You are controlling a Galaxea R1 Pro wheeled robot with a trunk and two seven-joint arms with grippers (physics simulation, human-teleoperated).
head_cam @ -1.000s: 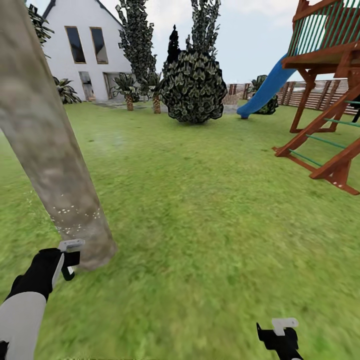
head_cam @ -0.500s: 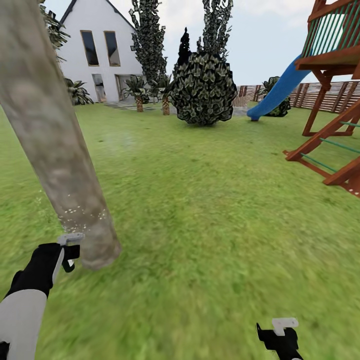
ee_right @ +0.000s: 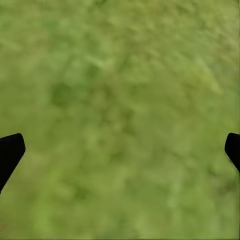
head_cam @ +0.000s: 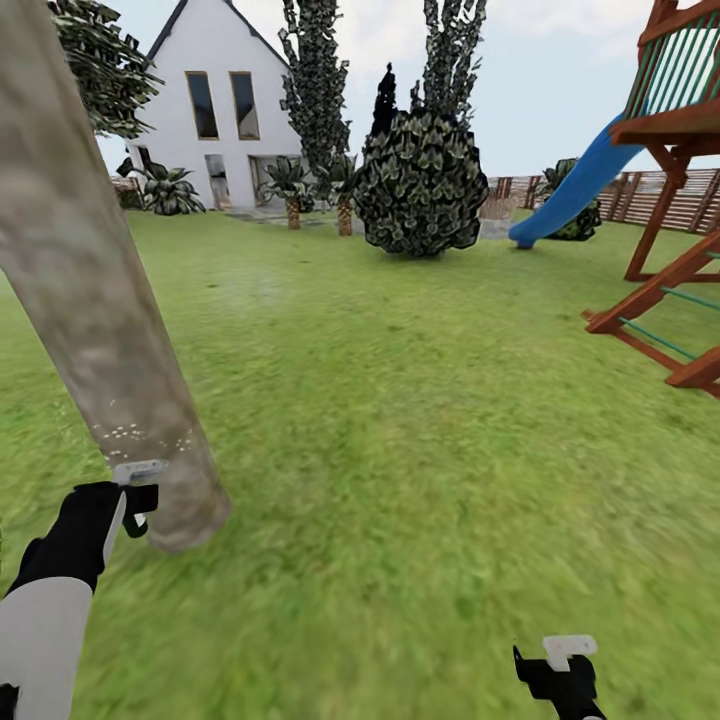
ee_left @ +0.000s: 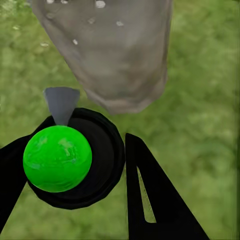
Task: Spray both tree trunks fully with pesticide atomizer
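Note:
The pale mottled tree trunk [head_cam: 95, 290] leans across the left of the head view, with whitish pesticide specks [head_cam: 140, 435] low on its bark. My left gripper [head_cam: 135, 497] hovers just in front of the trunk's base. In the left wrist view this gripper [ee_left: 85, 145] is shut on the pesticide atomizer [ee_left: 57, 157], a black round body with a bright green ball and a grey nozzle facing the trunk [ee_left: 110, 50]. My right gripper [head_cam: 565, 668] hangs low over bare grass, its fingers wide apart in the right wrist view [ee_right: 120, 150].
A wooden playhouse [head_cam: 670, 190] with a blue slide [head_cam: 570, 190] stands at the right. A round dark bush [head_cam: 420, 185], short palms, a white house [head_cam: 215, 110] and a slatted fence [head_cam: 700, 200] lie far ahead. Lawn [head_cam: 420, 420] spreads between them.
The whole picture has slid to the right, so the camera has turned left. My left gripper stays at the trunk's base with the atomizer. The right gripper holds its place.

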